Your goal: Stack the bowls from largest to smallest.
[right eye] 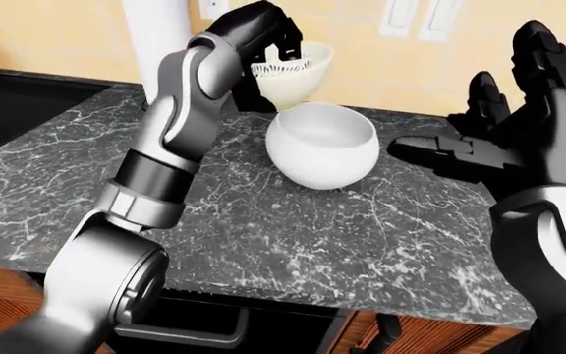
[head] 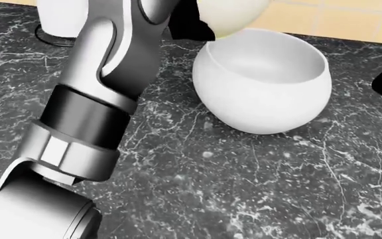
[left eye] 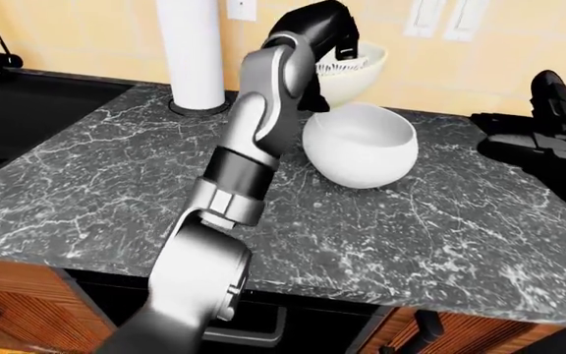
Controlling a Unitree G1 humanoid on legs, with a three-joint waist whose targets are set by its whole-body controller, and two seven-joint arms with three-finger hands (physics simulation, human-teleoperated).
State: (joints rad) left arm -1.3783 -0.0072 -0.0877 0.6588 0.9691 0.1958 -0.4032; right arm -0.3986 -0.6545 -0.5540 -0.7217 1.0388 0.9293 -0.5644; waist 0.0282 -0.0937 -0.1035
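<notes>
1. Left hand [right eye: 263, 33]: fingers closed over the rim of the small cream bowl [right eye: 298, 74], holding it in the air, clear of the counter.
2. Position of the small cream bowl: above and just to the far-left of the large white bowl [left eye: 361, 144], not yet over its centre. In the head view only its underside shows at the top edge.
3. The large white bowl sits upright on the black marble counter [left eye: 96, 184], mouth open, nothing visible inside.
4. Right hand [right eye: 504, 140]: fingers spread open, holding nothing, hovering to the right of the white bowl and well apart from it.
5. Progress, judged: the base bowl is in place and the smaller bowl is lifted. Left to do: bring it over the opening, lower it in and let go. No third bowl shows in these views.
6. Clearances: the tiled wall [left eye: 479, 66] lies close beyond the raised bowl, and a white cylinder [left eye: 193, 51] stands to its left; travel should therefore go right and nearward. The counter near and left of the white bowl is bare. A dark sink [left eye: 18, 110] lies at far left.
</notes>
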